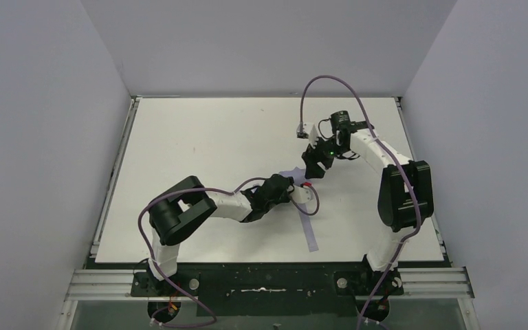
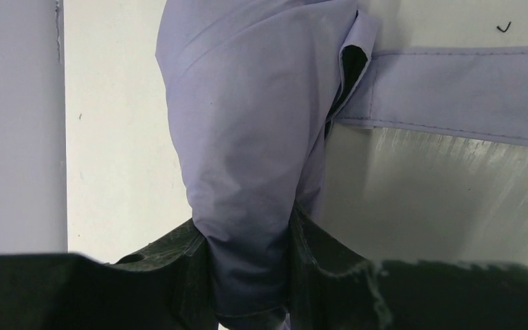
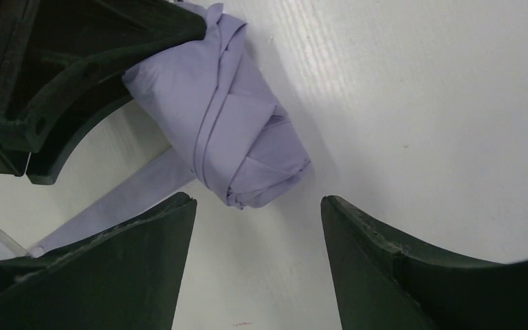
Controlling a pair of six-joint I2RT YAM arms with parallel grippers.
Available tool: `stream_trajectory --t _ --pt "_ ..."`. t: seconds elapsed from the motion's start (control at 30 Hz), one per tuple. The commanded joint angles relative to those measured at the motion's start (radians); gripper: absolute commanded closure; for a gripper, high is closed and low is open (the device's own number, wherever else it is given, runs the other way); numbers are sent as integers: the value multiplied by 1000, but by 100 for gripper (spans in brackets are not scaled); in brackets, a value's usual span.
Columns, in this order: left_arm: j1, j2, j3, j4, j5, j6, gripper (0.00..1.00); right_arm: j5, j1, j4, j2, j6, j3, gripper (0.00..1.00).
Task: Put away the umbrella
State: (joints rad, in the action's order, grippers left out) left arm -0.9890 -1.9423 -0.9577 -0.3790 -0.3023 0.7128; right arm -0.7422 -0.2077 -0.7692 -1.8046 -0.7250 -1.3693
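The white counter (image 1: 199, 137) carries everything. The left arm (image 1: 199, 206) reaches toward its middle, and the left jaws are clamped on the folded lavender umbrella (image 2: 247, 151) there (a sliver of black lining shows at one fold). The right arm (image 1: 385, 165) angles in from the far side. The right jaws stand wide just off the bundle's free end, gripping nothing. The umbrella's strap (image 2: 454, 93) lies flat on the counter.
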Motion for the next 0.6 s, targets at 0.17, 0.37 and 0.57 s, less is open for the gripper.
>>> stream_trajectory --t 0.17,0.37,0.57 --pt "-29 -51 50 104 77 49 100 29 -62 -96 -43 -157 -83 32" --pt "-30 -47 54 100 83 55 100 53 -73 -193 -147 -166 -163 38" --pt "-30 -51 43 85 53 37 100 100 -80 -247 -236 -165 -192 63"
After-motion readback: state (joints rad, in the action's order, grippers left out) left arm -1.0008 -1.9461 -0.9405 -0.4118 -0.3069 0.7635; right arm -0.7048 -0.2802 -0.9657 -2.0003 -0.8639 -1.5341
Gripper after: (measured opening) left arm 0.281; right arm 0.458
